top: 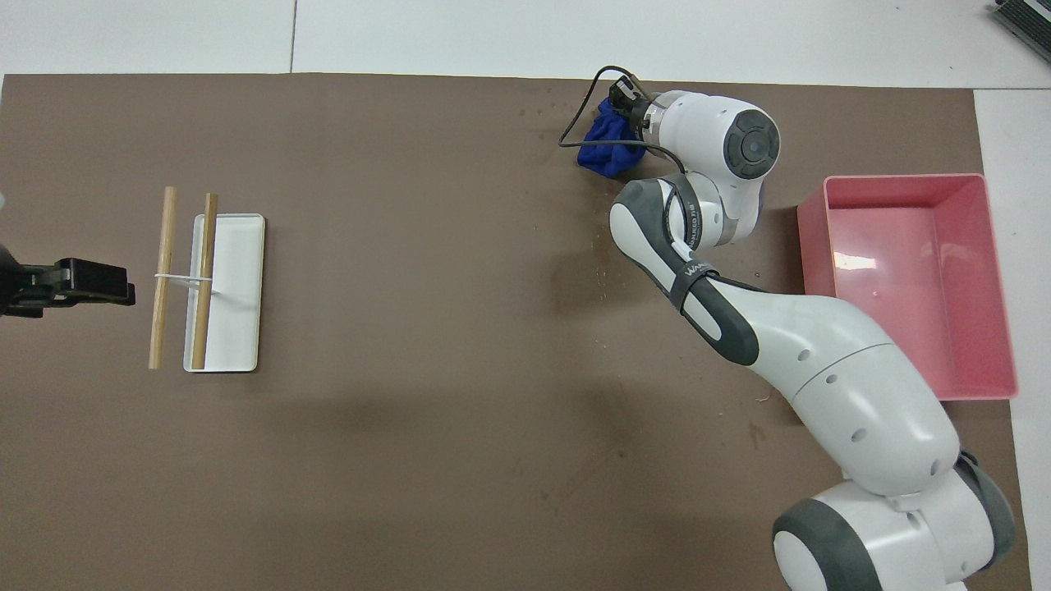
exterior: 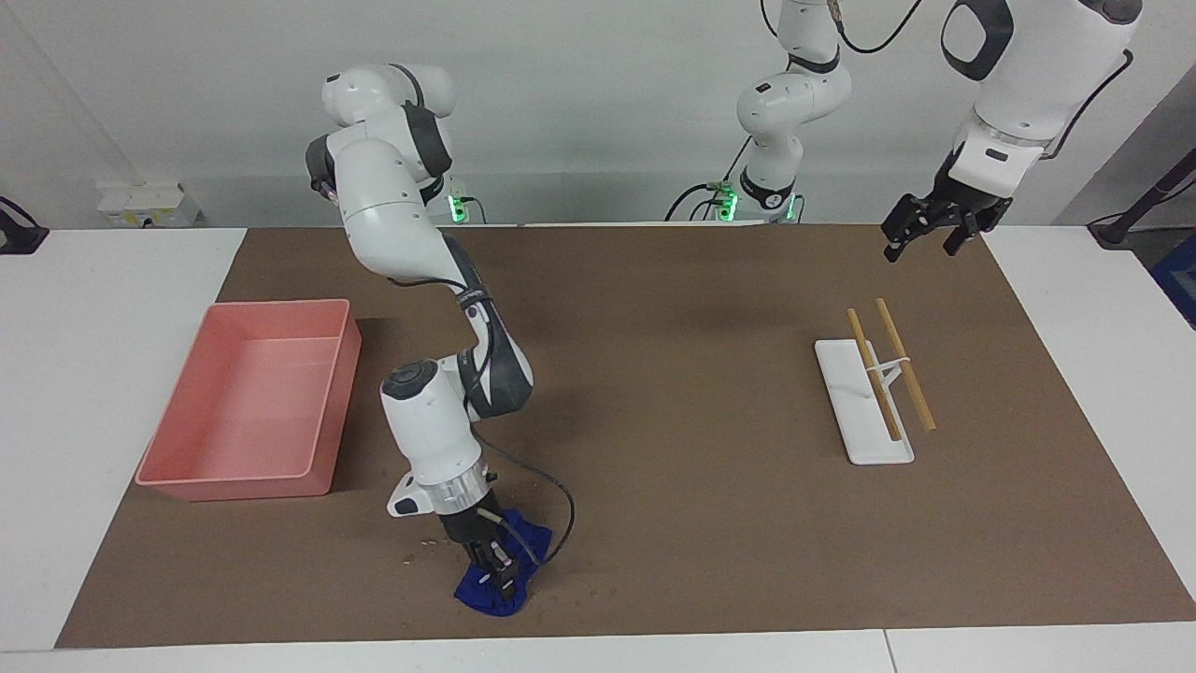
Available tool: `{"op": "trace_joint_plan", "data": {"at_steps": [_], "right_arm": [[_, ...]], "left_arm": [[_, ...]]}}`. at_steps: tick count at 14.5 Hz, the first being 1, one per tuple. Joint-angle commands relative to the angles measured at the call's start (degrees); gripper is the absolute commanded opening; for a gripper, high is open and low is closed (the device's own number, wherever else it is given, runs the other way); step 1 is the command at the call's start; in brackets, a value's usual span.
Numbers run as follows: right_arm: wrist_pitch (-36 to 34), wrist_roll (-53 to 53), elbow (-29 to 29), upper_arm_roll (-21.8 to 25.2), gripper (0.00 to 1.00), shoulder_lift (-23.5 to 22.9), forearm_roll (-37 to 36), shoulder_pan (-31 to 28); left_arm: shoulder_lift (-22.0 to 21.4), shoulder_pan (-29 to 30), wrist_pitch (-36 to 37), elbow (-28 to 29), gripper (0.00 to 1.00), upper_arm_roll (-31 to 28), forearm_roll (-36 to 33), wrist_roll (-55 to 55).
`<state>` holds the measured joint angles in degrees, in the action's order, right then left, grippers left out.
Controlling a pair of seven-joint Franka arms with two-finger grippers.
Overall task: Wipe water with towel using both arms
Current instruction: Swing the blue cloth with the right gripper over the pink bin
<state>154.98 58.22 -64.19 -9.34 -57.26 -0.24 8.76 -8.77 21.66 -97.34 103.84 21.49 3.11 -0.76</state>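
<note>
the towel, a bunched deep-blue cloth, lies on the brown mat at its edge farthest from the robots, toward the right arm's end of the bench. the right end effector points steeply down with its fingertips pinching the towel against the mat. the right arm stretches far out from its base, elbow bent high, forearm slanting down and outward toward the cloth. small specks of water dot the mat just beside the towel. a pink tray sits nearer the robots. the left end effector hangs in the air with fingers spread, holding nothing, near a white stand carrying two wooden sticks.
</note>
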Motion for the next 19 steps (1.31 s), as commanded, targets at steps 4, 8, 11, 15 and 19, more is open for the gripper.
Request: {"op": "trace_joint_plan", "data": {"at_steps": [4, 8, 11, 15, 19], "right_arm": [[-3.97, 5.58, -26.31, -0.68, 0.0, 14.61, 0.15, 0.55], [-6.35, 10.41, -37.91, -0.68, 0.0, 21.55, 0.06, 3.45], [-7.75, 10.59, -47.32, -0.68, 0.0, 27.62, 0.15, 3.63], [-12.41, 9.72, -58.48, -0.77, 0.0, 36.14, -0.03, 3.72], [-15.74, 3.84, -66.24, -0.68, 0.0, 44.67, -0.03, 3.11]], "left_arm": [[0.24, -0.57, 0.05, -0.21, 1.0, -0.31, -3.73, -7.86], [1.04, -1.18, -0.74, -0.22, 1.0, -0.31, -3.9, -7.94], [0.95, -1.45, -0.92, 0.4, 1.0, -0.57, -3.9, -8.03], [3.92, -8.54, 0.04, -2.49, 1.0, -6.52, -4.69, -8.03], [8.41, -16.39, 1.8, -8.38, 1.0, -15.59, -4.78, -8.03]]}}
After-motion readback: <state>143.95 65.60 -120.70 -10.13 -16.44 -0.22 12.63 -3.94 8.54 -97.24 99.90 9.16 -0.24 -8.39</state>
